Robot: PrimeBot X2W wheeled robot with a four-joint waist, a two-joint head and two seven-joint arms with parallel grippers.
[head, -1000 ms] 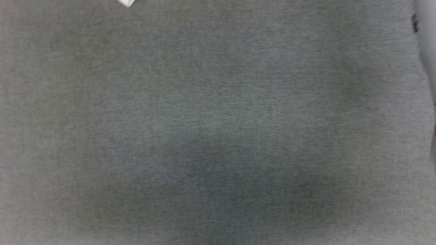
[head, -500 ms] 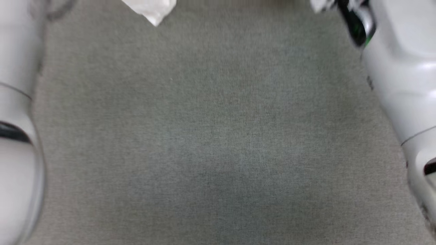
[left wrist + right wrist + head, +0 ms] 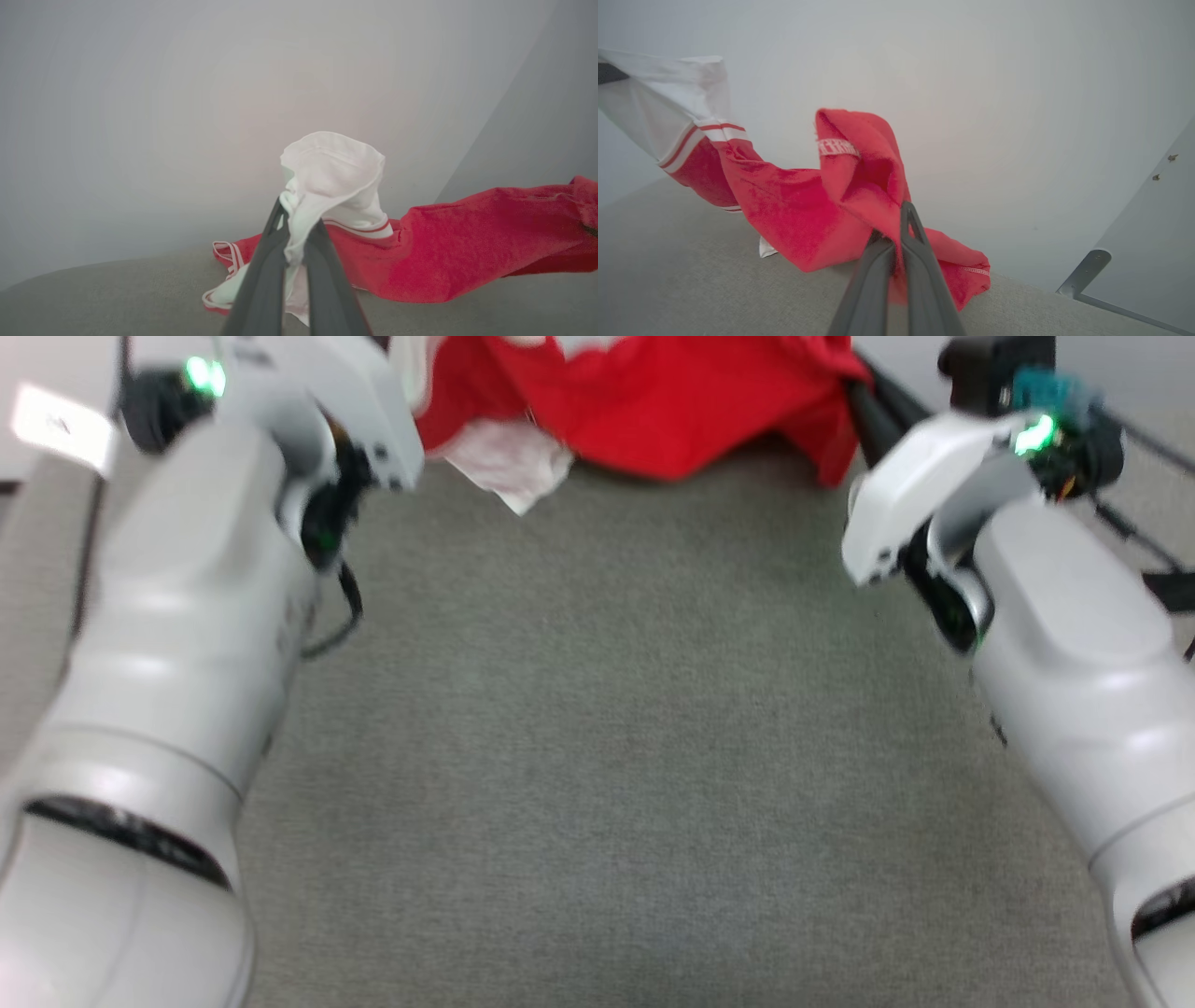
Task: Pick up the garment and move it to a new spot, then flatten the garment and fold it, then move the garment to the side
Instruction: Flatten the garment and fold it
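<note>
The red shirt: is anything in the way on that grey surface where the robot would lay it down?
Nothing visible. The left gripper grips the garment by a white sleeve, the right gripper by red cloth, and the grey surface in front looks bare.

A white sleeve of the garment (image 3: 467, 242) is pinched in the left claw (image 3: 299, 217), its red body stretched rightward over a grey surface (image 3: 93, 303).

Ahead of you, the garment (image 3: 653, 411) spans the far end of the surface (image 3: 607, 756), its sleeve pinched in the left gripper (image 3: 299, 219) at left, its body in the right gripper (image 3: 895, 228) at right.
</note>
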